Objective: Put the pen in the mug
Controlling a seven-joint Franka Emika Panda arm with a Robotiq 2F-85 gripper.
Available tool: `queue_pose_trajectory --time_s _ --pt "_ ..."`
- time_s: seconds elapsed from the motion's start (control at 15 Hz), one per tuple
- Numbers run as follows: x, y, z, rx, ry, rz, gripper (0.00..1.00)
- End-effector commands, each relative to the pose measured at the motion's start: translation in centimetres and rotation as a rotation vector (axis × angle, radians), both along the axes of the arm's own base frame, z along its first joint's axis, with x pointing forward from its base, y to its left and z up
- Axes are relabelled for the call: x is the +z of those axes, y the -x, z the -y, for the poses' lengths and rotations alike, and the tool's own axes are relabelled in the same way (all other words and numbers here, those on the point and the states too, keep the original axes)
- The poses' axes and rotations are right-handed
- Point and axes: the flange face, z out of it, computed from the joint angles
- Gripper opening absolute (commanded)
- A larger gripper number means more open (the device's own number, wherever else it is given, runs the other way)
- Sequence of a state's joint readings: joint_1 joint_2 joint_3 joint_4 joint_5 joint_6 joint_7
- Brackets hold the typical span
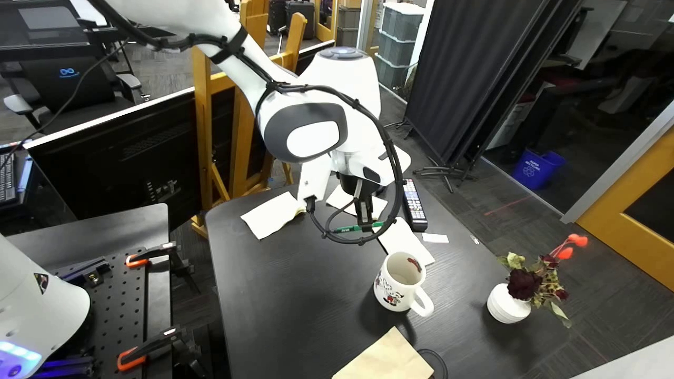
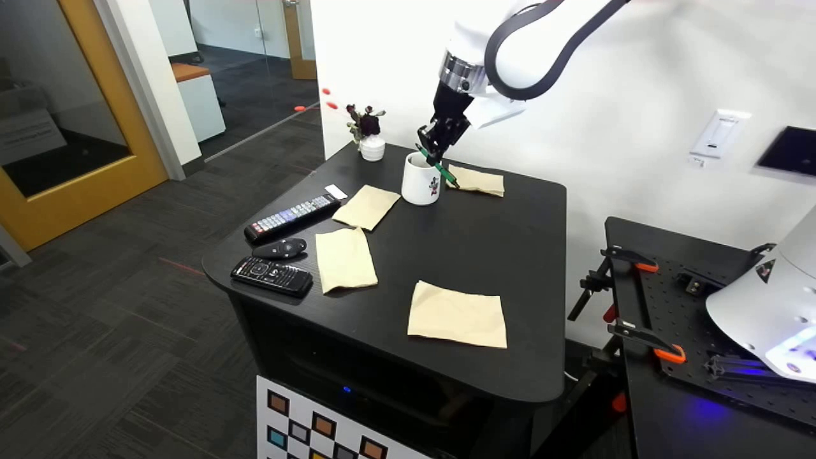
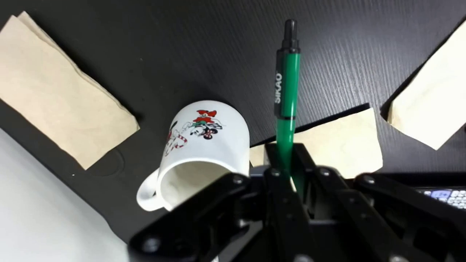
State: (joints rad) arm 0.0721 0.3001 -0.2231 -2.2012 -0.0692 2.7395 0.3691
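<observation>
With the grasp seemingly done, the gripper (image 3: 285,155) is pinching the green pen (image 3: 289,85) above the table (image 1: 295,300), while the mug (image 3: 222,145) is standing at the pen's eight o'clock in the wrist view, with aligning, lowering and releasing apparently remaining.

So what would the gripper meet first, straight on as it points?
Probably the table, with the mug off to one side; depth is unclear, so a napkin could come first.

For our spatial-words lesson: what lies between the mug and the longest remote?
A tan, napkin-like sheet lies between the mug and the longest remote, as both exterior views show.
</observation>
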Motion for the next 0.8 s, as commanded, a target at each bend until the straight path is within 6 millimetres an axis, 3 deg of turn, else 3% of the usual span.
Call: queue_pose_trajectory --time_s 0.0,0.27,0.73 --pt "-0.2 -1.2 0.0 -0.127 0.073 0.075 0.03" --pt "-0.1 -2.5 -0.1 -0.299 0.169 0.162 0.03" --pt "0.3 -3.7 -2.2 -0.576 0.345 0.322 0.03"
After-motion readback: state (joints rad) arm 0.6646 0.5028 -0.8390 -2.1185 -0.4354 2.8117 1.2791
